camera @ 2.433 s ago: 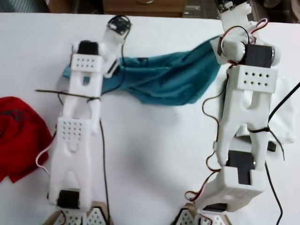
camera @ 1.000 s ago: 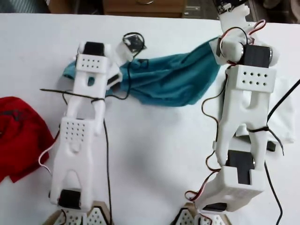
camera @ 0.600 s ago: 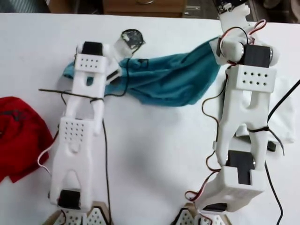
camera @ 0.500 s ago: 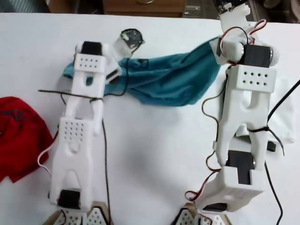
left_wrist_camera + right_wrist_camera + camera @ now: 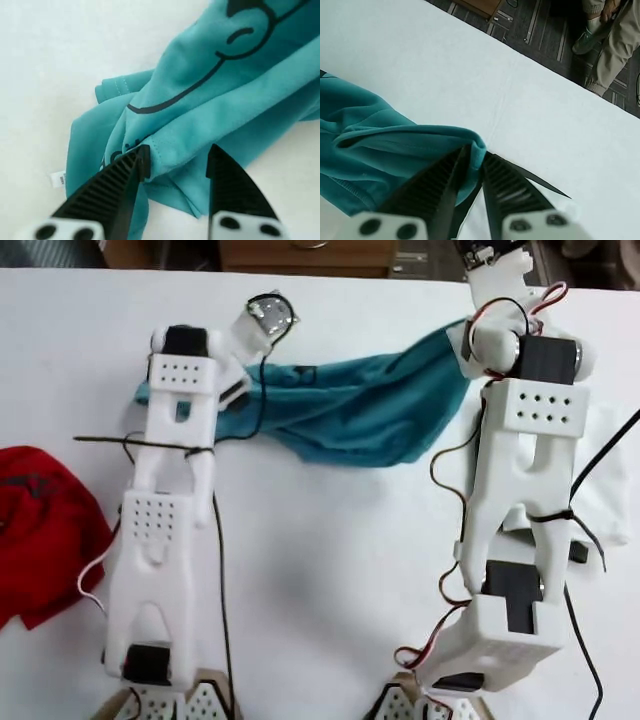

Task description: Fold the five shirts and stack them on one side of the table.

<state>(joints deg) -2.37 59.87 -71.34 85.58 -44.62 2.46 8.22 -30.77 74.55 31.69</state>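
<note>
A teal shirt (image 5: 350, 410) lies bunched and stretched across the far half of the white table (image 5: 330, 570). My left gripper (image 5: 238, 390) is at the shirt's left end. In the left wrist view it (image 5: 179, 155) is open, its fingers either side of a hemmed fold of the teal shirt (image 5: 225, 80), which carries a black line print. My right gripper (image 5: 468, 345) holds the shirt's right end slightly raised. In the right wrist view it (image 5: 477, 152) is shut on a fold of the teal shirt (image 5: 380, 135).
A crumpled red shirt (image 5: 40, 530) lies at the table's left edge. A white shirt (image 5: 610, 470) lies at the right, partly under my right arm. The table's far edge (image 5: 360, 275) runs just behind the grippers. Bare table lies between the two arms.
My left arm has swung a little to the left and its wrist has turned, staying at the shirt's left end. The right arm and its hold have not moved.
</note>
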